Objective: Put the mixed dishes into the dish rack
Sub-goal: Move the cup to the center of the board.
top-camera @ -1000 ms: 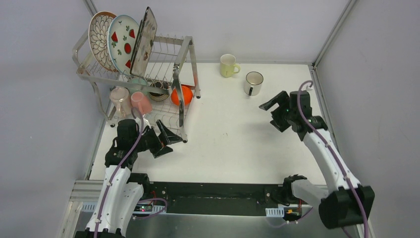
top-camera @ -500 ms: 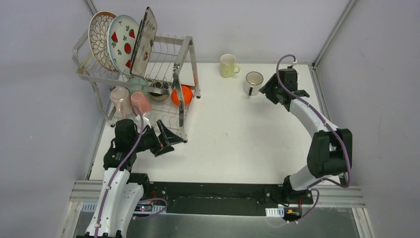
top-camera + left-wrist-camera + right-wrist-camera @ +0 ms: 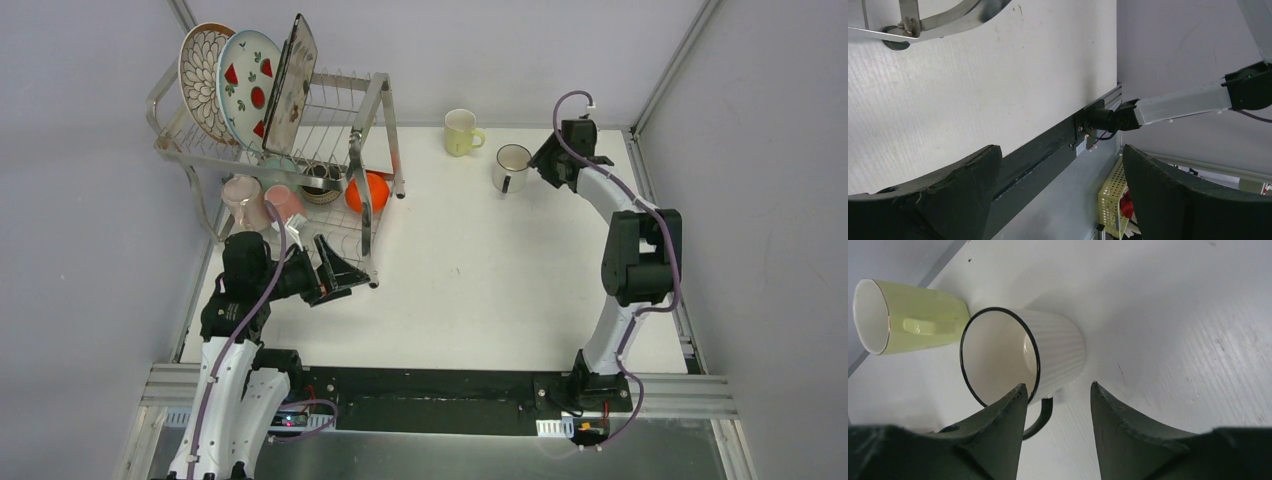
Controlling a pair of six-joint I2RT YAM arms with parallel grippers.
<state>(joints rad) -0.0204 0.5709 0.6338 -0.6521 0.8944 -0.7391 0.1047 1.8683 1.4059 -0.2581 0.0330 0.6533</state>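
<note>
The dish rack (image 3: 372, 110) stands at the far left with three plates (image 3: 245, 85) upright on its top tier. Pink and lilac mugs (image 3: 262, 203) and bowls, one of them orange (image 3: 376, 190), sit on the lower tier. A yellow mug (image 3: 460, 131) (image 3: 913, 322) and a white mug (image 3: 511, 166) (image 3: 1048, 357) stand on the table. My right gripper (image 3: 538, 165) (image 3: 1057, 386) is open about halfway at the white mug's right side, the mug's dark handle (image 3: 1040, 420) lying outside its fingers. My left gripper (image 3: 340, 278) (image 3: 1058, 150) is wide open and holds nothing, by the rack's front right leg (image 3: 938, 20).
The table's back and right edges (image 3: 640, 160) run close behind the right gripper. A rack foot (image 3: 895, 42) rests on the table near the left gripper. A yellow perforated basket (image 3: 1110, 200) shows below the table's front edge.
The right arm has reached out toward the back of the table and come up against the white mug, its jaws narrowing from wide to half open. The left gripper has shifted slightly.
</note>
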